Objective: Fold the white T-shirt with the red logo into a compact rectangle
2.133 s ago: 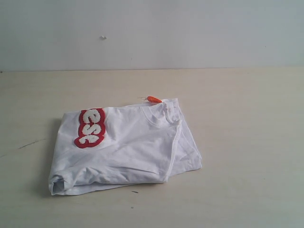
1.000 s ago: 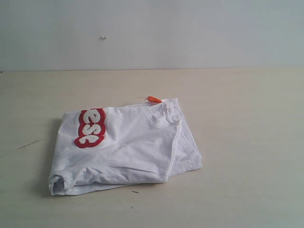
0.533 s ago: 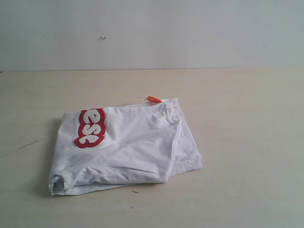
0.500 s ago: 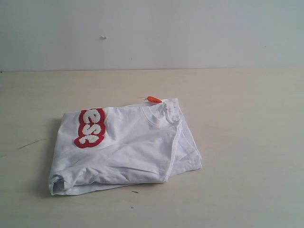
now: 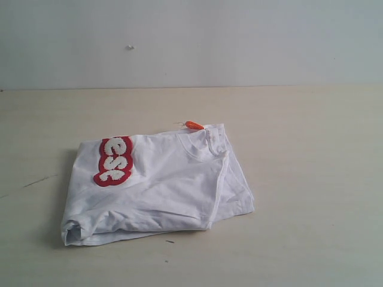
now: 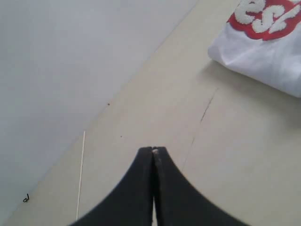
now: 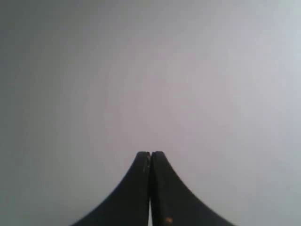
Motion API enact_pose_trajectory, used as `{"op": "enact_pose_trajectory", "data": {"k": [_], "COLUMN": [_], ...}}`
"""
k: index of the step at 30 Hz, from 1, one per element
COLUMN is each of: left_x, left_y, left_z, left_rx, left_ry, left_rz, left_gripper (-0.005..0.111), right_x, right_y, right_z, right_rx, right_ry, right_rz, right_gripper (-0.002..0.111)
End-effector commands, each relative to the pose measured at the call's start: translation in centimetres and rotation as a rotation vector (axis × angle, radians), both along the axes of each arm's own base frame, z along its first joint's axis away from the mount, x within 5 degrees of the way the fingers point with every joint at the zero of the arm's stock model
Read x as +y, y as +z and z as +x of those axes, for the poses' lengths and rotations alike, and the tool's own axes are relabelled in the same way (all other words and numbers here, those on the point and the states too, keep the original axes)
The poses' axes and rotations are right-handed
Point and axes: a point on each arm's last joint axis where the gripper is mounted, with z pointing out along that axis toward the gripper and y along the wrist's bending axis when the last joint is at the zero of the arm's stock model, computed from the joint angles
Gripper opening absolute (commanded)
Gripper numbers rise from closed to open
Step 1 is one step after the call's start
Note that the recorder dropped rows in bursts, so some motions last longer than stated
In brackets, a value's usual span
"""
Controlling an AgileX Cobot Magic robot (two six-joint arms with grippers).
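The white T-shirt point(image 5: 161, 185) lies folded into a rough rectangle on the beige table point(image 5: 299, 149), left of centre in the exterior view. Part of the red logo point(image 5: 113, 160) shows on its top left, and the orange neck tag point(image 5: 193, 125) sticks out at the far edge by the collar. Neither arm appears in the exterior view. My left gripper point(image 6: 153, 150) is shut on nothing, away from the shirt; a corner of the white T-shirt point(image 6: 263, 56) and the red logo point(image 6: 263, 19) show beyond it. My right gripper point(image 7: 150, 153) is shut on nothing, facing a plain grey wall.
A grey wall point(image 5: 191, 42) runs behind the table. Thin dark scratch marks point(image 5: 39, 180) lie on the tabletop left of the shirt, and a small dark speck point(image 5: 170, 241) sits just in front of it.
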Motion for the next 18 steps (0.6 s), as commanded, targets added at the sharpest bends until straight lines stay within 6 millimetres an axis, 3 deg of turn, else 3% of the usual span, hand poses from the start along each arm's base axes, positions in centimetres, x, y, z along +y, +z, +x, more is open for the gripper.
{"op": "enact_pose_trajectory", "data": {"k": [1, 3, 9, 18], "left_x": [-0.01, -0.02, -0.03, -0.03], "left_y": [-0.16, -0.03, 0.01, 0.01], "left_z": [-0.08, -0.04, -0.03, -0.03], "left_rx": [0.017, 0.006, 0.023, 0.027], "left_ry": [0.006, 0.025, 0.155, 0.182], "left_rz": [-0.028, -0.104, -0.599, -0.7], "left_gripper": [0.0, 0.0, 0.0, 0.0], "right_x": [-0.02, -0.02, -0.02, -0.02], "right_y": [0.08, 0.08, 0.08, 0.08], "right_z": [-0.11, -0.11, -0.11, -0.11], "right_rx": [-0.007, -0.007, -0.007, -0.007], "right_ry": [-0.008, -0.008, -0.008, -0.008], "right_rz": [-0.004, -0.004, -0.004, -0.004], "right_gripper": [0.0, 0.0, 0.0, 0.0]}}
